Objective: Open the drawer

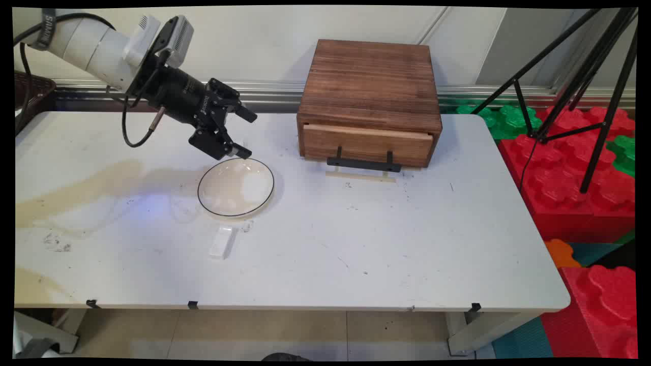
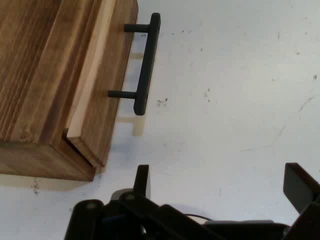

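We see the gripper [image 1: 243, 133] hanging with its fingers spread apart and holding nothing, high above the table; the plate, white with a dark edge, lies on the left half of the table [image 1: 386, 244]; a small white block [image 1: 222, 242] lies just near of it; to the right, at the table's far side, stands the wooden box [image 1: 370, 99], its drawer [image 2: 95, 100] shut but for a thin gap, black handle [image 2: 146, 65] facing us.
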Robot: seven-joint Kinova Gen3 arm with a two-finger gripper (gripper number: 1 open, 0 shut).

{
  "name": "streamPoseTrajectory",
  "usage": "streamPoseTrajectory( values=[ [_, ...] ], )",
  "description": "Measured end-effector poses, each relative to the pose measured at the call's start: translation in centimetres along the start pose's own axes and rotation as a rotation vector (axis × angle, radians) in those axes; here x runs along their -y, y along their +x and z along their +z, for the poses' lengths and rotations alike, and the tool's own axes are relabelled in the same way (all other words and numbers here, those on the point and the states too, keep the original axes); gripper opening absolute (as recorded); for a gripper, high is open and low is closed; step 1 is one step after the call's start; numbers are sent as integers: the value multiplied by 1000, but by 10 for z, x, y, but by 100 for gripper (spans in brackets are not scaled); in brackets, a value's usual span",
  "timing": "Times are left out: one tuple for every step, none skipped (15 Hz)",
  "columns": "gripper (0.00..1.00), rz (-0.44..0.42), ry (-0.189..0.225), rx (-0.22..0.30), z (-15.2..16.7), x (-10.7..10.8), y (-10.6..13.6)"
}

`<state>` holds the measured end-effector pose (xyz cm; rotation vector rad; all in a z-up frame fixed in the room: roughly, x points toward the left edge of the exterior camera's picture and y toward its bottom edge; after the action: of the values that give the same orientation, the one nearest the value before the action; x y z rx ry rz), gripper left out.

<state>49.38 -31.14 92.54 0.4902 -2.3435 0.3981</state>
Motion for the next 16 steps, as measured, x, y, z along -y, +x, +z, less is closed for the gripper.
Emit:
streamPoseTrajectory(
  values=[
    [100, -5, -2, -3, 1, 0, 1],
    [100, -9, -5, -5, 3, 0, 2],
    [100, -10, -7, -5, 6, -1, 4],
    [100, -10, -7, -5, 10, 0, 7],
    [100, -10, -6, -6, 16, 0, 11],
    [100, -12, -2, -6, 23, 0, 15],
    [100, -14, 0, -6, 31, 1, 19],
    [100, -15, 3, -4, 40, 3, 24],
    [100, -14, 6, -1, 50, 5, 30],
    [100, -15, 10, 3, 59, 7, 34],
    [100, -14, 14, 10, 69, 10, 38],
    [100, -15, 17, 16, 80, 13, 43],
    [100, -15, 18, 21, 90, 16, 47],
    [100, -17, 19, 27, 101, 19, 52],
    [100, -18, 18, 34, 112, 23, 56],
    [100, -19, 16, 40, 122, 26, 59]
  ],
)
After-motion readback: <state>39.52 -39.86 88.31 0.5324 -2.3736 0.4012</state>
